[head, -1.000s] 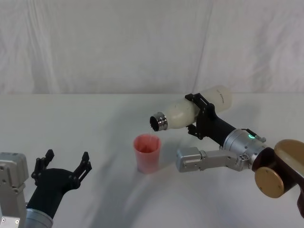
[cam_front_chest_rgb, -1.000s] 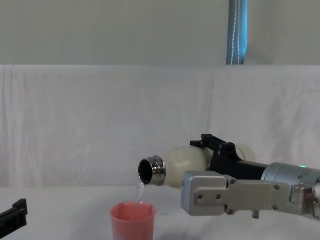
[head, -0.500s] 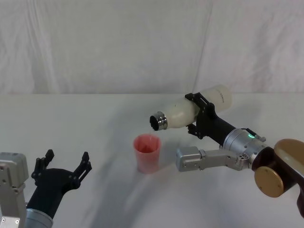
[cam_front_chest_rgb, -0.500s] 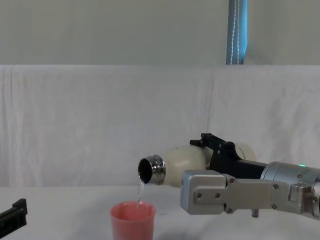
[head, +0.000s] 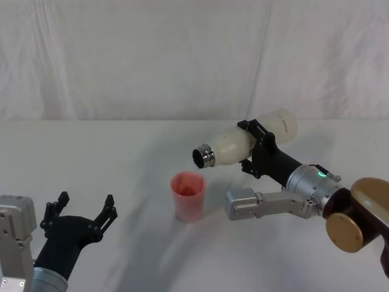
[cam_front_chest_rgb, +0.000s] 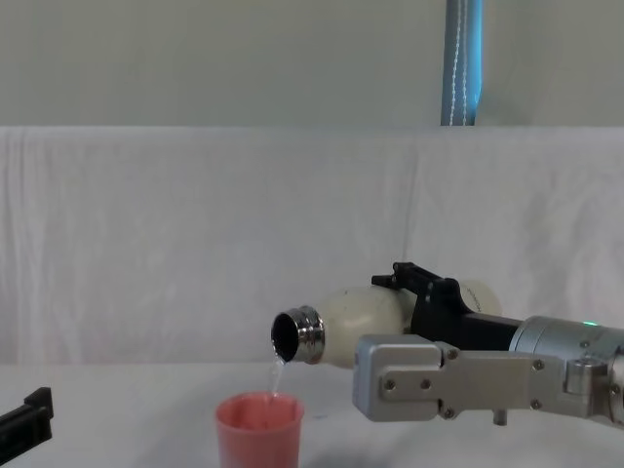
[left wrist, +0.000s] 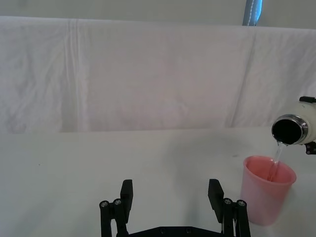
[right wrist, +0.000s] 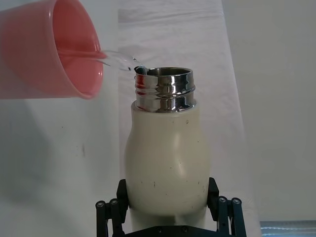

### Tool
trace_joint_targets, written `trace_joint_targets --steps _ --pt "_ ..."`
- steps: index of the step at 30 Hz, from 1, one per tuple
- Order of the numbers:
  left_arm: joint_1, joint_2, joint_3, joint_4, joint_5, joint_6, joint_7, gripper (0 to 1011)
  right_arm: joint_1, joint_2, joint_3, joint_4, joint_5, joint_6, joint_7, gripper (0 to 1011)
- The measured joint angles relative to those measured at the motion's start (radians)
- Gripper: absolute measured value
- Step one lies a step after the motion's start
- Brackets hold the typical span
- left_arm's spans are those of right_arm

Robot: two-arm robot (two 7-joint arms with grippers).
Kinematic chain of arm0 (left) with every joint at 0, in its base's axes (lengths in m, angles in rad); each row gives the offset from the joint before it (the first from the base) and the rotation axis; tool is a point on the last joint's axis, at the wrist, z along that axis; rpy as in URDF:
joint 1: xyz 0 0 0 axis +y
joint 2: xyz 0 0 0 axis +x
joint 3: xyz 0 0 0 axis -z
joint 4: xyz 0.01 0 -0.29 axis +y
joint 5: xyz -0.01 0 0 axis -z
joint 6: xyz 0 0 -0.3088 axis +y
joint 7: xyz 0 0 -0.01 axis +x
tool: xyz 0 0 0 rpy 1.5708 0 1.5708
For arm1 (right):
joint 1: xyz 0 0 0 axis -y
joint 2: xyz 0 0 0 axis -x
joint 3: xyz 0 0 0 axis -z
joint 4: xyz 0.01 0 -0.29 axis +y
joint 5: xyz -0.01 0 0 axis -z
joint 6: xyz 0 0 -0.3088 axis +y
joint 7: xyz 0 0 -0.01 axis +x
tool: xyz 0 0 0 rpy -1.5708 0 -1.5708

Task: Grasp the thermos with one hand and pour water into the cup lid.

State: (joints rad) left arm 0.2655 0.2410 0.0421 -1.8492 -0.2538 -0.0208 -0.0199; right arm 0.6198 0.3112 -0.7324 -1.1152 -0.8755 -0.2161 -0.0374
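Your right gripper [head: 258,149] is clamped around the thermos [head: 243,143], one black finger on each side of the cream body, about mid-length. The thermos lies nearly level, its steel neck pointing away from the gripper toward your left and tipped slightly down. The body is matte cream-white with a rounded shoulder, and the neck is shiny and threaded with a dark open mouth.

The cup lid [head: 188,196] stands upright on the white table [head: 121,158], below and just beyond the thermos mouth, apart from it. It is salmon pink, slightly tapered, with a round rim.

Head view: you see the spacing from above, the mouth short of the cup's rim on the gripper's side, but no water shows.

Chest view: you see the thermos [cam_front_chest_rgb: 361,317] from the side, and a thin clear stream drops from the lower lip of the mouth into the cup lid [cam_front_chest_rgb: 259,432].

Right wrist view: you look along the thermos [right wrist: 167,158] from the gripper [right wrist: 168,210]. Both fingers press the body's flanks, and water arcs off the neck's rim into the cup lid [right wrist: 47,47].

Left wrist view: the stream slants from the thermos [left wrist: 295,127] to the inside wall of the cup lid [left wrist: 267,188].

Your left gripper [head: 82,213] sits low on your left, well apart from the cup lid, fingers spread wide and holding nothing.
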Motion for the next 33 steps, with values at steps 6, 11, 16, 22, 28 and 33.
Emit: trace_joint_targets --steps 6,11,16,22,28,33 --pt "0.000 0.000 0.000 0.000 0.000 0.000 0.000 1001 0.003 0.001 -0.001 0.003 -0.002 0.002 0.001 957" --pt "0.000 0.000 0.000 0.000 0.000 0.000 0.000 1001 0.005 0.002 -0.002 0.006 -0.004 0.002 0.001 957" --pt "0.000 0.000 0.000 0.000 0.000 0.000 0.000 1001 0.006 0.002 -0.002 0.009 -0.004 0.002 0.001 957" --pt "0.000 0.000 0.000 0.000 0.000 0.000 0.000 1001 0.006 0.001 -0.001 0.011 -0.001 0.001 0.002 957" --pt "0.000 0.000 0.000 0.000 0.000 0.000 0.000 1001 0.002 0.002 -0.001 0.012 0.001 0.000 0.003 957" --pt "0.000 0.000 0.000 0.000 0.000 0.000 0.000 1001 0.000 0.004 -0.001 0.009 0.002 0.001 0.004 957"
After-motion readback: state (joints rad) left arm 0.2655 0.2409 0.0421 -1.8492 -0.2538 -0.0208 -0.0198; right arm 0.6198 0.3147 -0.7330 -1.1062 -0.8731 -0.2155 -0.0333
